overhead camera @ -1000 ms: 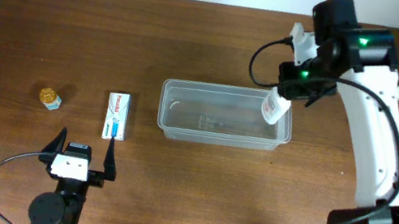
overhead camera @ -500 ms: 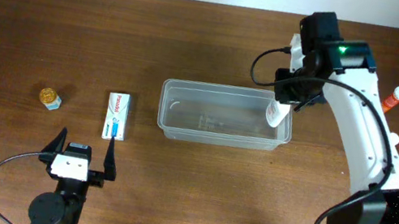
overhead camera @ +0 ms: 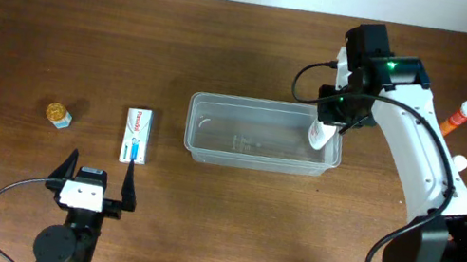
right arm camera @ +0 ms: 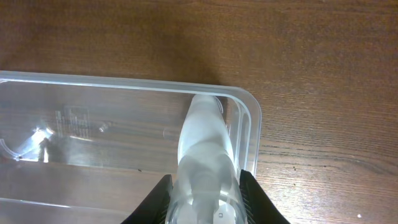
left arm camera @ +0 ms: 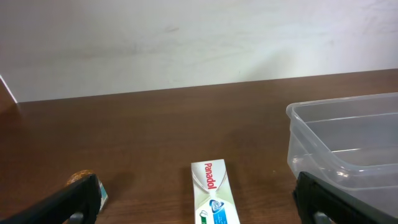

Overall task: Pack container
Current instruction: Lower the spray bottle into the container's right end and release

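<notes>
On table (overhead camera: 41,20), container (overhead camera: 233,131) lengthwise left-right

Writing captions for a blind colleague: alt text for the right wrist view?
The right fingers grip a white bottle, its tip pointing into a corner of the clear container. A brown wooden table lies around it.

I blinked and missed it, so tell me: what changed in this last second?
The right gripper, shut on the white bottle, lowered it further into the right end of the container. It has not let go. The open left gripper, the Panadol box and the small gold-capped jar stayed put.
</notes>
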{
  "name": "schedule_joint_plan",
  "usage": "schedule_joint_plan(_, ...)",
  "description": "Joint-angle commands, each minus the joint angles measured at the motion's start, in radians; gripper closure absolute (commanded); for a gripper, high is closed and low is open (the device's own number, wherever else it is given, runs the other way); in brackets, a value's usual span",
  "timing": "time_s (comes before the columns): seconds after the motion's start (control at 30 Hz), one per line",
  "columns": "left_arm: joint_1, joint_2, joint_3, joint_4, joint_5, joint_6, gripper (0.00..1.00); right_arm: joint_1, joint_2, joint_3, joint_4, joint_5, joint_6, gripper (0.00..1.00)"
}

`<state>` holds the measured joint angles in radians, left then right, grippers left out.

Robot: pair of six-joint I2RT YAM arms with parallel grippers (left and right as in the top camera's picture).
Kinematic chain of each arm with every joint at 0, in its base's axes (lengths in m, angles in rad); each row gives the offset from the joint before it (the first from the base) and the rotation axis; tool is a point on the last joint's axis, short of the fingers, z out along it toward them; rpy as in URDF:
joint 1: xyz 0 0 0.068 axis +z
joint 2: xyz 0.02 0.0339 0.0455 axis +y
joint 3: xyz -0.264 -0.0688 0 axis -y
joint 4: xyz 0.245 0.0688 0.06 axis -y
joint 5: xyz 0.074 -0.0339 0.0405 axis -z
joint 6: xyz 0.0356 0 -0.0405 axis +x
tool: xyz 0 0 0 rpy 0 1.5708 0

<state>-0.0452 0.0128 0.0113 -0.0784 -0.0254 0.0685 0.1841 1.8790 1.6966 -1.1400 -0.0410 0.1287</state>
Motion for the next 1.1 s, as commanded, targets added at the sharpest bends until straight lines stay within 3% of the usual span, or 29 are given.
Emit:
schedule_joint_plan(0.0,0.004,-0.006,-0.002,-0.005,0.011,0.016,0.01,0.006,-0.006,-0.014,0.005,0.016,0.012,0.76)
schedule_joint_plan(0.53,0.004,-0.006,-0.002,-0.005,0.011,0.016,0.01,0.005,-0.005,-0.146,0.131,0.017,0.038,0.76)
schedule_joint_plan(0.6,0.004,-0.006,-0.002,-0.005,0.011,0.016,0.01,0.005,-0.005,-0.146,0.136,0.020,0.037,0.67)
schedule_joint_plan(0.97,0.004,-0.006,-0.002,-0.005,0.011,0.016,0.01,0.005,-0.010,-0.081,0.133,0.027,0.034,0.64)
schedule_joint_plan(1.07,0.004,-0.006,-0.002,-0.005,0.011,0.016,0.01,0.005,-0.012,0.021,0.067,0.028,0.019,0.53)
